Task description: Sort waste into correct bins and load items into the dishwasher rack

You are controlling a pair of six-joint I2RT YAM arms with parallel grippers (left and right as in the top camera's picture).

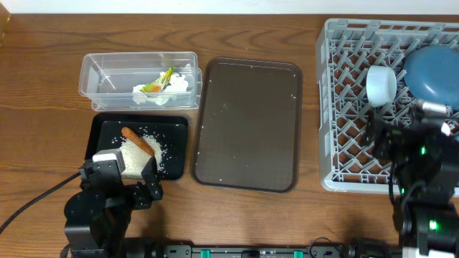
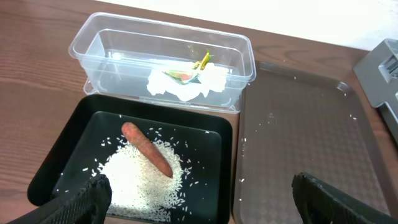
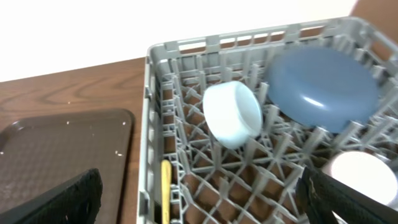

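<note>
Left tool (image 2: 200, 183) is wide open and empty over the near end of the black tray (image 2: 208, 146), where the orange stick (image 2: 146, 148) lies on the loose rice (image 2: 134, 183). The tissue (image 2: 208, 84) and wrapper (image 2: 185, 76) sit in the clear tub (image 2: 112, 53) just behind it. Right tool (image 3: 200, 177) is wide open too, holding nothing, above the rack (image 3: 149, 99), which holds the light blue cup (image 3: 233, 115) tipped on its side, the dark blue plate (image 3: 323, 87) in the far corner and the yellow spoon (image 3: 165, 190) by the left wall.

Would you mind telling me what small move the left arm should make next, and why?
Probably lift the left gripper clear of the black tray: its jaws stand open and empty, and the rice and orange stick already lie in the tray.
</note>
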